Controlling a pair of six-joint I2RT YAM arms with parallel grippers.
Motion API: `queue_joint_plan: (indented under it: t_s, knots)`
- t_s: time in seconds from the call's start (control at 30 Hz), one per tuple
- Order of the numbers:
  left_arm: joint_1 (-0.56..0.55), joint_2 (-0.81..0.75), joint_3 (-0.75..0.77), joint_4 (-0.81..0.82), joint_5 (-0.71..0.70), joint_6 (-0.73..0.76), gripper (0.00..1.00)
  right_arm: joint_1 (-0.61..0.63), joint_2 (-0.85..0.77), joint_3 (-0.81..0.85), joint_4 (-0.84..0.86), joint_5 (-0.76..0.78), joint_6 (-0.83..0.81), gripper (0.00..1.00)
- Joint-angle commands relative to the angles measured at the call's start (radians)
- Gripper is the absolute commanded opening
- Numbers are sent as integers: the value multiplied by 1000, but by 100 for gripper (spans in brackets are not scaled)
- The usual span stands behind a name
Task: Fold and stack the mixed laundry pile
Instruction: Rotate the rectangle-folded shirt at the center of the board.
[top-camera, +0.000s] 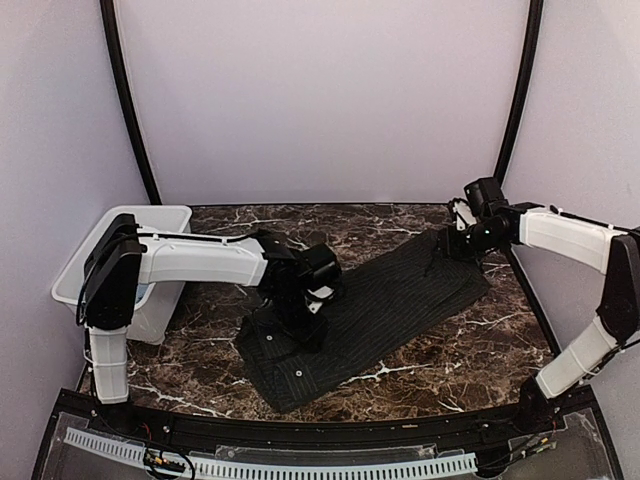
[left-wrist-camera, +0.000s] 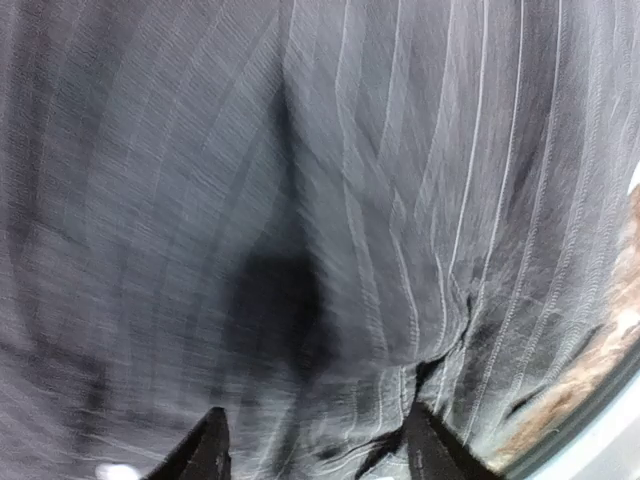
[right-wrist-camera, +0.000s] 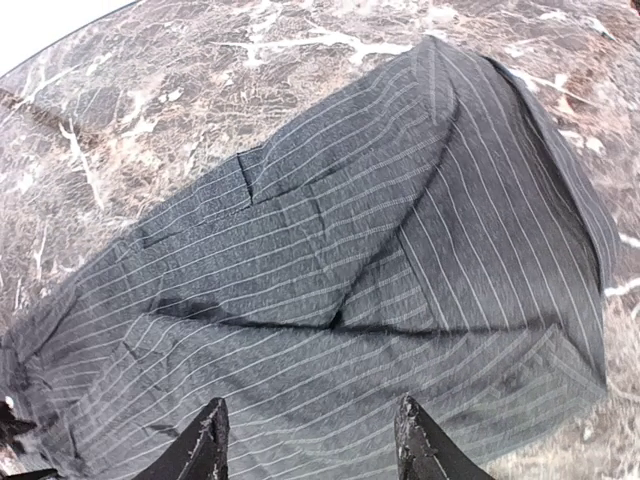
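One garment is out on the tabletop (top-camera: 470, 350) — a black pinstriped shirt (top-camera: 390, 300). It's folded into a long band and lies diagonally from near the middle of the front edge up toward the far right corner. Two white buttons (top-camera: 300, 370) show at its near end, and thin pale stripes run along its length. One white bin (top-camera: 150, 209) sits at the left edge. Two grippers are working. The left gripper (left-wrist-camera: 318, 448) is low over the shirt's near-left end, fingers parted, nothing pinched. The right gripper (right-wrist-camera: 312, 445) is above the far-right end — fingers apart too, cloth flat below.
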Motion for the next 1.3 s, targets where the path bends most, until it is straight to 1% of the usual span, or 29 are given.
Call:
queue_joint_plan:
  t_s: [0.0, 0.07, 0.1, 0.13, 0.2, 0.3, 0.4, 0.6, 0.8, 0.87, 0.93, 1.0, 1.07, 1.1, 1.17, 1.27]
  knots:
    - [67, -128, 125, 21, 57, 7, 68, -3, -68, -86, -9, -6, 44, 54]
    - [98, -135, 143, 97, 67, 26, 74, -3, -71, -115, 14, -14, 56, 54]
    - [118, -130, 151, 127, 63, 39, 75, -3, -63, -121, 16, -15, 58, 54]
    - [135, -110, 173, 133, 57, 44, 78, -4, -49, -126, 24, -16, 60, 54]
    - [154, -71, 204, 144, 41, 61, 79, -4, -23, -132, 43, -17, 60, 54]
    - [163, -15, 206, 187, 30, 100, 79, -3, 34, -124, 65, -9, 55, 54]
    - [168, 17, 187, 189, 15, 105, 76, -3, 101, -102, 81, -15, 49, 53]
    - [171, -2, 43, 166, -25, 70, 72, -4, 263, -22, 111, -41, 23, 51]
    - [169, -113, -166, 124, -79, 7, 70, -2, 405, 127, 88, -82, -8, 51]
    - [168, -156, -238, 126, -59, -11, 69, -2, 448, 192, 65, -110, -27, 50]
    - [156, -195, -314, 134, -11, -18, 69, 1, 500, 266, 41, -129, -46, 49]
    - [127, -223, -341, 138, 24, -4, 69, 8, 556, 351, 20, -157, -62, 48]
    - [61, -242, -346, 149, 65, 20, 70, 21, 631, 445, 9, -199, -85, 48]
    - [47, -245, -344, 162, 98, 23, 70, 31, 652, 503, -3, -224, -99, 48]
    - [13, -244, -327, 185, 148, 14, 70, 57, 715, 609, -22, -263, -126, 47]
    - [-3, -238, -285, 223, 181, -8, 70, 99, 744, 760, -36, -300, -157, 48]
